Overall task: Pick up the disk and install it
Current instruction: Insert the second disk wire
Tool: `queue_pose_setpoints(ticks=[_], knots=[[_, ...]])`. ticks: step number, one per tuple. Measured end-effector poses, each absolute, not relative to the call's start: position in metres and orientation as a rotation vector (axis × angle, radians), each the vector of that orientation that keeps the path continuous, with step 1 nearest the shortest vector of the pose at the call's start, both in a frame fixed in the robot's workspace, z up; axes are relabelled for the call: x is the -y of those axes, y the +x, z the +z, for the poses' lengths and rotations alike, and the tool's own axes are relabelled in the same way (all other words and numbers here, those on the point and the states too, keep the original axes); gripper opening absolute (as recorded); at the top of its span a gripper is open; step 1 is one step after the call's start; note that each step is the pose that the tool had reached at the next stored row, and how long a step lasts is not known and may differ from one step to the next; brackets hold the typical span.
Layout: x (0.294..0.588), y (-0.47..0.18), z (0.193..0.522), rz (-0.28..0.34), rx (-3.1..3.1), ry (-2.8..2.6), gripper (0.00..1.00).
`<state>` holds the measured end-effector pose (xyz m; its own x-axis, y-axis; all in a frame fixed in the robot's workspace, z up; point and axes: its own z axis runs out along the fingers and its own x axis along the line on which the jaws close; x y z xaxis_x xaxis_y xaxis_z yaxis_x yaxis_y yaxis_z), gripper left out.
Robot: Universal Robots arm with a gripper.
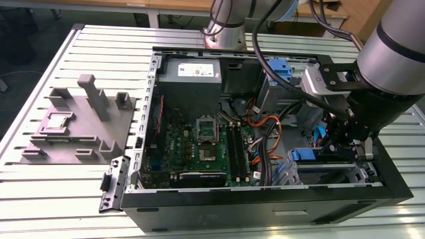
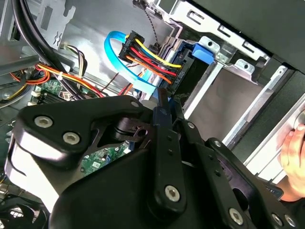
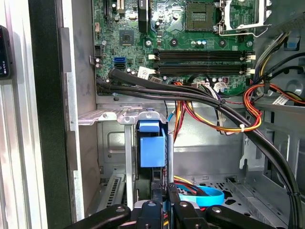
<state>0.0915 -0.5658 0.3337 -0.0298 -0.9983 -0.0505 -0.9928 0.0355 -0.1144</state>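
The disk (image 1: 304, 156) sits in the drive bay at the case's near corner on the exterior view's right, its blue carrier end facing the motherboard. It stands edge-on in the first wrist view (image 3: 152, 149). In the second wrist view its dark end (image 2: 190, 71) carries a blue tab, with a plug of coloured wires (image 2: 152, 56) against it. My gripper (image 1: 355, 149) hangs inside the case just over that bay. Its fingers are shut (image 2: 164, 100), tips right by the disk's plug end (image 3: 167, 192). Whether they touch it I cannot tell.
The open computer case (image 1: 265, 199) lies on a slatted table. Inside are the motherboard (image 1: 206, 144), a grey power-supply box (image 1: 192, 72) and cable bundles (image 3: 209, 102). A blue flat cable (image 3: 202, 195) loops beside the gripper. A grey fixture (image 1: 79, 124) lies outside. A hand (image 2: 293, 150) rests at the case edge.
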Motion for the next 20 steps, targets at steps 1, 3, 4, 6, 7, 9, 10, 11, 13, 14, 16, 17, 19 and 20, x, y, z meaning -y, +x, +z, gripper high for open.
queue_pose_setpoints(ticks=[1, 3, 4, 6, 7, 9, 10, 11, 13, 14, 16, 17, 19, 20], knots=[[0.5659, 0.0915, 0.3335, -0.071, -2.173, -2.103, 0.16], [0.5659, 0.0915, 0.3331, -0.071, -2.173, -2.103, 0.16], [0.566, 0.0915, 0.3329, -0.071, -2.173, -2.103, 0.16], [0.5661, 0.0915, 0.3323, -0.071, -2.173, -2.103, 0.16], [0.5662, 0.0915, 0.332, -0.071, -2.173, -2.103, 0.16], [0.5664, 0.0915, 0.3314, -0.071, -2.173, -2.103, 0.16], [0.5665, 0.0915, 0.3309, -0.071, -2.173, -2.103, 0.16], [0.5666, 0.0915, 0.3305, -0.071, -2.173, -2.103, 0.16], [0.5668, 0.0915, 0.3295, -0.071, -2.173, -2.103, 0.16], [0.567, 0.0915, 0.3289, -0.071, -2.173, -2.103, 0.16], [0.5671, 0.0915, 0.3282, -0.072, -2.174, -2.104, 0.16], [0.5671, 0.0915, 0.3282, -0.072, -2.174, -2.104, 0.16], [0.5671, 0.0915, 0.3278, -0.071, -2.173, -2.103, 0.16], [0.5671, 0.0915, 0.3277, -0.071, -2.173, -2.103, 0.16]])
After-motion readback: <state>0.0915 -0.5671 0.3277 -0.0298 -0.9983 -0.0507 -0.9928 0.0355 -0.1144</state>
